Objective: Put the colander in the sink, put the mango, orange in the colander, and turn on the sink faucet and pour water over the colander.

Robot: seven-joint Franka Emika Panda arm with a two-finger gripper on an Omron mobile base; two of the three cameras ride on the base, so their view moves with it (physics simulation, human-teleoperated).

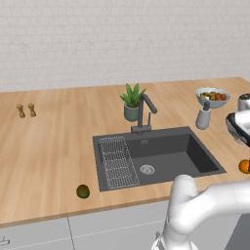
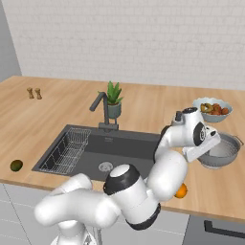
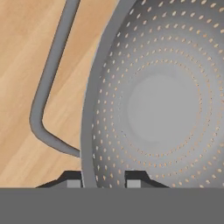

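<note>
The silver perforated colander (image 2: 221, 153) rests on the wooden counter right of the dark sink (image 2: 139, 152). In the hand view its bowl (image 3: 162, 105) is close up, with its loop handle (image 3: 43, 96) to the left. My gripper (image 3: 103, 181) is open around the colander's rim, one fingertip outside the wall and one inside. The orange (image 1: 244, 166) (image 2: 181, 191) lies at the counter's front edge, right of the sink (image 1: 195, 156). The dark green mango (image 1: 83, 191) (image 2: 16, 165) lies left of the sink. The faucet (image 1: 144, 112) (image 2: 101, 110) stands behind the basin.
A wire rack (image 1: 117, 163) lies in the sink's left half. A potted plant (image 1: 132, 102) stands by the faucet. A white fruit bowl (image 1: 213, 96) (image 2: 212, 108) and a pale bottle (image 1: 203, 116) sit behind the colander. Two small shakers (image 1: 26, 110) stand far left.
</note>
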